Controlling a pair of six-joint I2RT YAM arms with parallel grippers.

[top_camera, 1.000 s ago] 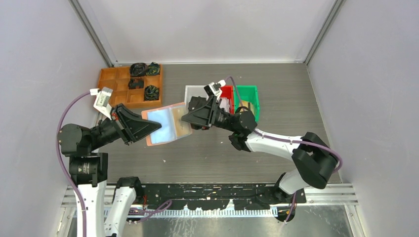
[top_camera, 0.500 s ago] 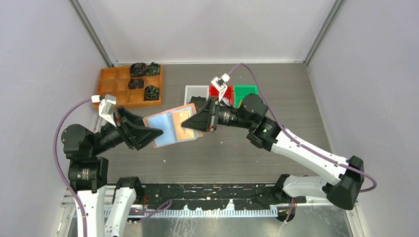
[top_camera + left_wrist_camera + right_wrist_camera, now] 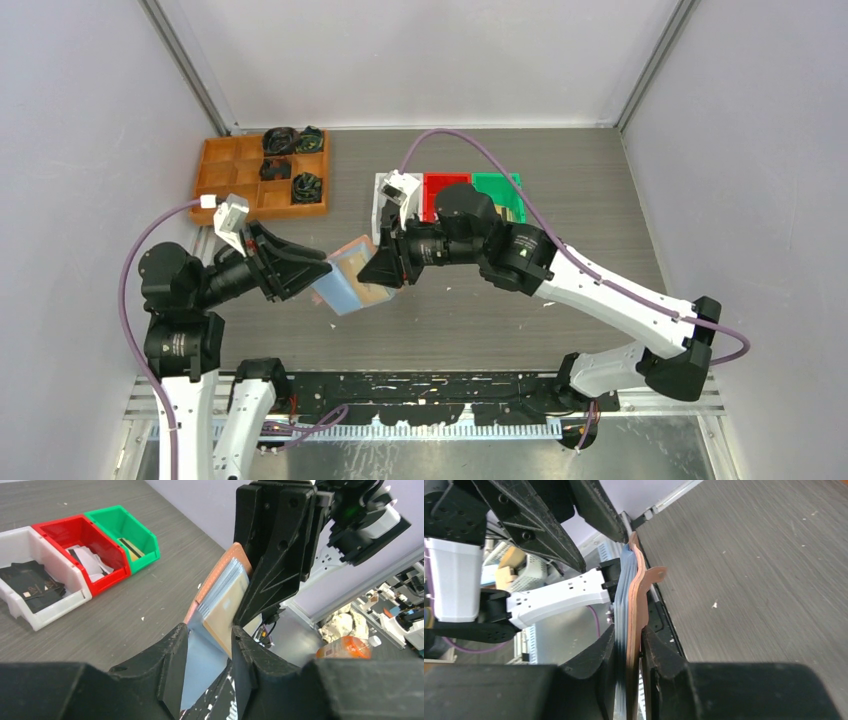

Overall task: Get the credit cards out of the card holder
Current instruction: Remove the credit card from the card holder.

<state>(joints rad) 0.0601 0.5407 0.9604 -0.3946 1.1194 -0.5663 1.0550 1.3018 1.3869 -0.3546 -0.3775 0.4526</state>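
A brown leather card holder (image 3: 352, 283) with blue and clear sleeves hangs above the table between both arms, folded partly closed. My right gripper (image 3: 380, 270) is shut on its right side; in the right wrist view the fingers (image 3: 610, 647) press the brown cover and sleeves (image 3: 636, 592) edge-on, the gripper (image 3: 629, 634) tight around them. My left gripper (image 3: 322, 272) is part open around the left side. In the left wrist view its jaws (image 3: 210, 632) stand a little apart with the blue sleeve and tan pages of the holder (image 3: 226, 596) between them.
White (image 3: 384, 188), red (image 3: 446, 183) and green (image 3: 500, 186) bins sit side by side at the back centre with loose cards inside. A wooden compartment tray (image 3: 226, 176) with dark bundles lies at the back left. Grey walls close in on both sides.
The holder was spread open and flat; now it is tilted and still partly open, lower and nearer. Both grippers moved lower, and the right one came back toward me.
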